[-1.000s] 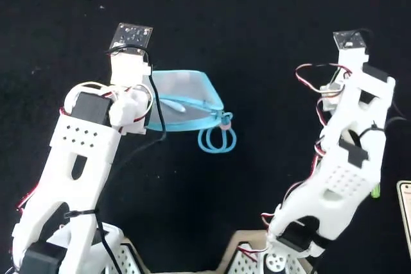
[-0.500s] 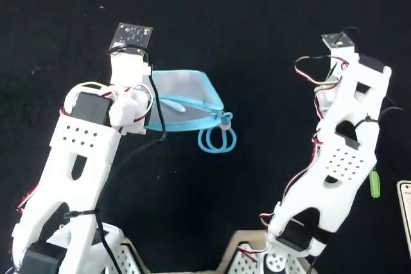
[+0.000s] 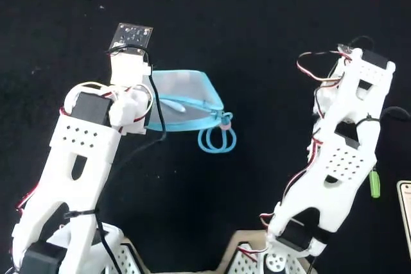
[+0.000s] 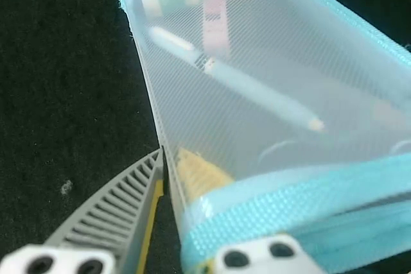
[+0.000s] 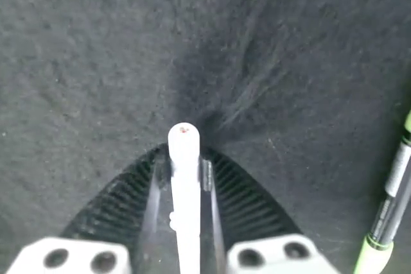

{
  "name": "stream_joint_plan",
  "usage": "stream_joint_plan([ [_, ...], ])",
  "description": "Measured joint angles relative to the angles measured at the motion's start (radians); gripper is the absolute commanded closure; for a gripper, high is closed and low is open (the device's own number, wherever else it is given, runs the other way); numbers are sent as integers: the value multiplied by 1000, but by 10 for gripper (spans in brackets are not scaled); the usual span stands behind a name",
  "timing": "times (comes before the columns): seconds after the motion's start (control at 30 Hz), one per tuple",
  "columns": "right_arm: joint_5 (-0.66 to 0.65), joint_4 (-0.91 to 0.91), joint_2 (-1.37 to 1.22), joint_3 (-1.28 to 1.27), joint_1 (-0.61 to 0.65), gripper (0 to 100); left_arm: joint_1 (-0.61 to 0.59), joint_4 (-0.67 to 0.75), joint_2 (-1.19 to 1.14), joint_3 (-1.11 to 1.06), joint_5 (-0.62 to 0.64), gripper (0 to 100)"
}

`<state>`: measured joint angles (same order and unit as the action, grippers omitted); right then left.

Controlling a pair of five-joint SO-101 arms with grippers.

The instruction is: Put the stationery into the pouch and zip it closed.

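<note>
Your right claw (image 5: pixel 184 165), pinching a white cylindrical stick (image 5: pixel 183 140), has shifted while your left claw (image 4: pixel 173 190) keeps gripping the blue-trimmed translucent pouch (image 3: pixel 186 91), ready for loading.

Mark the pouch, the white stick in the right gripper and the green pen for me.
pouch (image 3: pixel 189 88): high view, on its clear mesh side.
white stick (image 5: pixel 184 158): right wrist view, on its shaft just below the rounded tip.
green pen (image 3: pixel 374 184): high view, on its barrel.

Pale ribbed-mesh pouch (image 4: pixel 289 43) edged turquoise, black table (image 3: pixel 270 30), a white pen (image 5: pixel 185 178), a green-and-black pen (image 5: pixel 392 203).
</note>
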<state>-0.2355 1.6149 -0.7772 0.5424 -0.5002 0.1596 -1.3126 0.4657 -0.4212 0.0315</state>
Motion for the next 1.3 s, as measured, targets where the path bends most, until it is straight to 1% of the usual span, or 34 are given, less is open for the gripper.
stream_joint_plan([
  [0.07, -18, -15, 3, -34, -18, 988, 0, 0, 0, 0, 0, 970],
  [0.17, -38, -75, 43, -152, -43, 988, 0, 0, 0, 0, 0, 970],
  [0.3, -48, -207, 157, -338, -71, 988, 0, 0, 0, 0, 0, 970],
  [0.43, -91, -284, 279, -522, -83, 985, 0, 0, 0, 0, 0, 970],
  [0.53, -124, -311, 348, -589, -83, 972, 0, 0, 0, 0, 0, 970],
  [0.67, -132, -321, 385, -591, -81, 892, 0, 0, 0, 0, 0, 970],
  [0.73, -132, -319, 385, -591, -81, 868, 0, 0, 0, 0, 0, 970],
  [0.87, -135, -319, 385, -588, -69, 864, 0, 0, 0, 0, 0, 970],
  [0.97, -135, -319, 339, -542, -64, 861, 0, 0, 0, 0, 0, 970],
  [1.17, -137, -296, 180, -373, -63, 878, 0, 0, 0, 0, 0, 970],
  [1.2, -137, -273, 160, -342, -63, 904, 0, 0, 0, 0, 0, 970],
  [1.27, -137, -221, 127, -284, -64, 989, 0, 0, 0, 0, 0, 970],
  [1.3, -137, -199, 115, -261, -64, 986, 0, 0, 0, 0, 0, 970],
])
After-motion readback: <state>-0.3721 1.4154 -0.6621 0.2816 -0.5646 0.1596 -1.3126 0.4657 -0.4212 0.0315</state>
